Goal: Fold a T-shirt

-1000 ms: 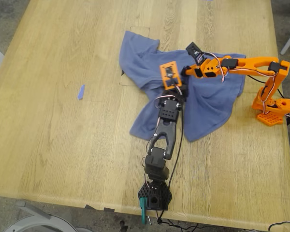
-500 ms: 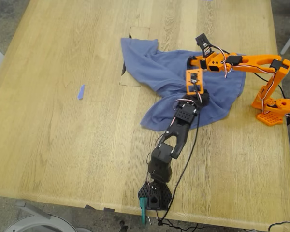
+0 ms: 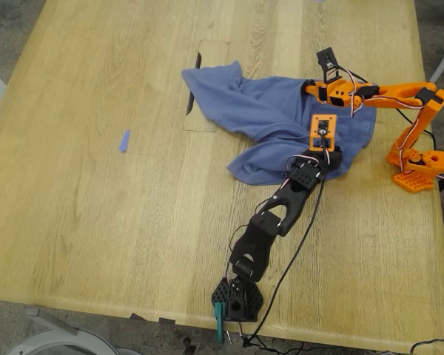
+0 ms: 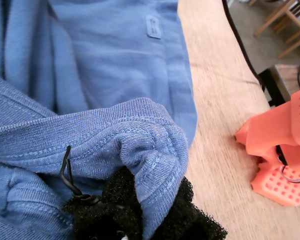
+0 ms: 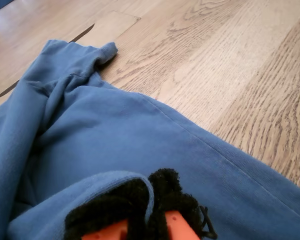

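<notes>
Wooden worktop [image 3: 96,222], and the T-shirt [image 3: 274,118] lies bunched toward the exterior view's right. My first hand [image 4: 140,215] is clamped on a stitched hem fold; my second hand [image 5: 150,210] pinches another edge.

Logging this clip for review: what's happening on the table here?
Two small arms are working a blue T-shirt on a wooden table. My first gripper is shut on a bunched hem of the shirt, near the orange arm's base. My second gripper pinches another edge. In the exterior view the shirt lies crumpled, not yet folded flat. A small blue scrap lies apart on the exterior view's left.
</notes>
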{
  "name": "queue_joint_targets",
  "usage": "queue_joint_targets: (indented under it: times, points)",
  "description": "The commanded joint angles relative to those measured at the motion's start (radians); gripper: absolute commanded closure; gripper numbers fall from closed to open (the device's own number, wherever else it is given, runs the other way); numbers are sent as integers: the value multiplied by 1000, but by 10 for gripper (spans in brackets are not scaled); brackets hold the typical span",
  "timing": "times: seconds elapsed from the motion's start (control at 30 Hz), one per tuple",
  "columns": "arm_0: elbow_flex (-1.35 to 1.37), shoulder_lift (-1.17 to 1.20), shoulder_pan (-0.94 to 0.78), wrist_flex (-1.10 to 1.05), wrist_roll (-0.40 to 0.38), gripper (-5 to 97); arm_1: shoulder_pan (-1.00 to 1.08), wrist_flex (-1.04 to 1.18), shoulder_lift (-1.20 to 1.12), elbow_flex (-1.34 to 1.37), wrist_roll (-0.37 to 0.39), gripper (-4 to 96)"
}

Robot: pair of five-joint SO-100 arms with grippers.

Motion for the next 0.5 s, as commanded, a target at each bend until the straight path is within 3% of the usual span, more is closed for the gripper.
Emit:
queue_joint_targets:
  times: [0.0, 0.47]
  points:
    - [-160, -8, 66, -31, -2, 918, 25, -31, 74, 3, 8, 913]
    - [-152, -129, 137, -12, 11, 918, 74, -11, 150, 74, 9, 913]
